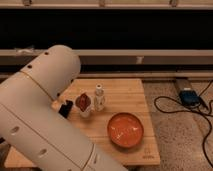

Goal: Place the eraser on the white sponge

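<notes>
My white arm [45, 115] fills the left half of the camera view and hides the left part of the wooden table [130, 95]. A small dark piece [65, 108] sticks out from the arm's edge, just left of the cup; it looks like the eraser, lying on the table. No white sponge shows; it is hidden behind the arm or out of view.
On the table stand a small white bottle [99, 97], a cup with a dark red thing in it [84, 104] and an orange bowl [125, 129] at the front right. A blue device [189, 96] and black cables [180, 107] lie on the floor to the right.
</notes>
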`<action>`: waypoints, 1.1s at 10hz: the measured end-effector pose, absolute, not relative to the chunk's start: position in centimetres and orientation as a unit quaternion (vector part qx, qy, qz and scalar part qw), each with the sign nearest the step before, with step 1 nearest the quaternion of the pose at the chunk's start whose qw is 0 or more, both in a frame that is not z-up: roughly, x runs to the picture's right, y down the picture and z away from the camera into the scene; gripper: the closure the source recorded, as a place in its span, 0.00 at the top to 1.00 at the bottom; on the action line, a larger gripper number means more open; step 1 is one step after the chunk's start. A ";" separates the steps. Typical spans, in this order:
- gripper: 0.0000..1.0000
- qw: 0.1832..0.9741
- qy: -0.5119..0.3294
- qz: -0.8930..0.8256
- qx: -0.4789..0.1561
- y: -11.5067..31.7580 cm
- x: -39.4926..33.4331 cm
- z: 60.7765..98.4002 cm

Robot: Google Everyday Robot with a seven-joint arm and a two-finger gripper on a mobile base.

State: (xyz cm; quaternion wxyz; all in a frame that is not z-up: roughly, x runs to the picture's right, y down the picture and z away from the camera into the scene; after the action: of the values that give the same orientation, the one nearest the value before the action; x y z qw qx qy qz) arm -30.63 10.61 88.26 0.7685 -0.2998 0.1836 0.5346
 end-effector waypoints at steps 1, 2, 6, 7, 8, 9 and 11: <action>0.80 0.763 0.188 0.540 -0.302 10.5 -30.5 88.6; 0.80 0.753 0.193 0.551 -0.304 10.1 -29.6 89.2; 0.80 0.728 0.200 0.575 -0.313 9.6 -27.4 89.9; 0.80 0.722 0.202 0.582 -0.316 9.6 -26.9 90.1; 0.80 0.719 0.203 0.584 -0.317 9.8 -26.8 90.2; 0.80 0.718 0.206 0.584 -0.319 10.2 -26.8 90.4; 0.80 0.715 0.214 0.584 -0.319 10.9 -26.6 90.7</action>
State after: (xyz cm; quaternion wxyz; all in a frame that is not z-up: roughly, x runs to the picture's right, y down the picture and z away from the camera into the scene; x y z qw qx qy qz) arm -26.64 10.90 90.70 0.7146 -0.3194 0.2141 0.5843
